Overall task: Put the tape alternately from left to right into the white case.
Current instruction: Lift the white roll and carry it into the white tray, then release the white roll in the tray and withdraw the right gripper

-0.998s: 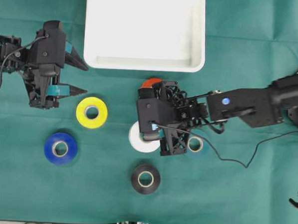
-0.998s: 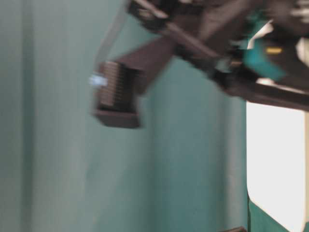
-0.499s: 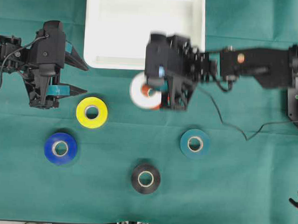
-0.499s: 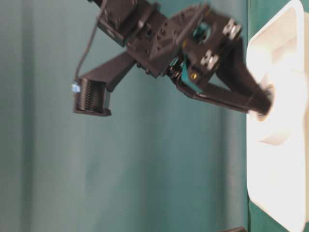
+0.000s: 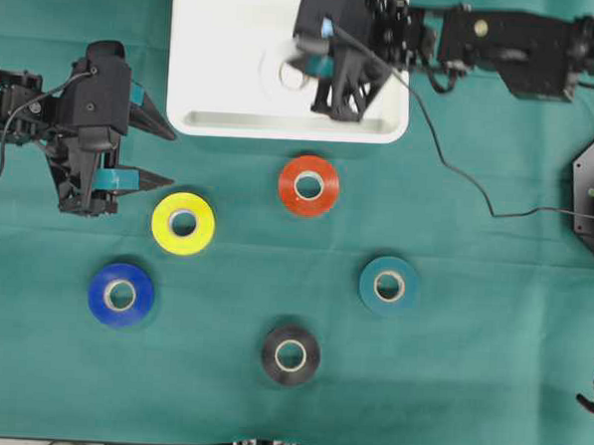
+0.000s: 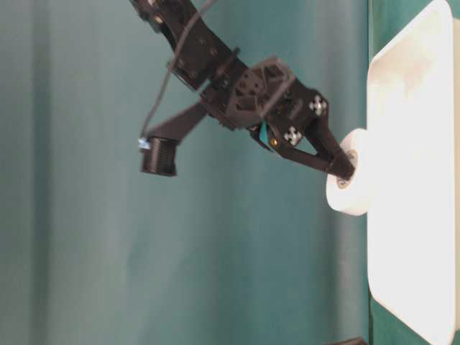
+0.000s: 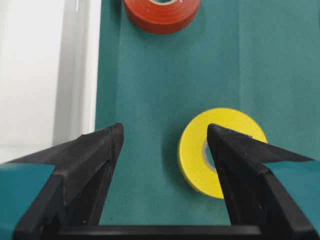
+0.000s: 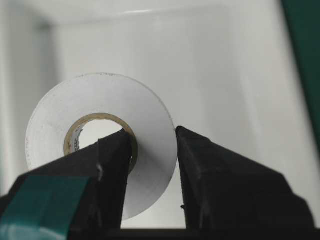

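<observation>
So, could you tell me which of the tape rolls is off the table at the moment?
The white roll: the right gripper holds it over the white case, one finger through its core. The red, yellow, blue, teal and black rolls all lie flat on the cloth.

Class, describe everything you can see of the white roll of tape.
The white roll of tape is a smooth, flat ring with a tan inner core. The right pincer pinches its wall, one finger through the hole, one outside. It hangs above the white case, apparently clear of its floor; nothing else touches it.
</observation>
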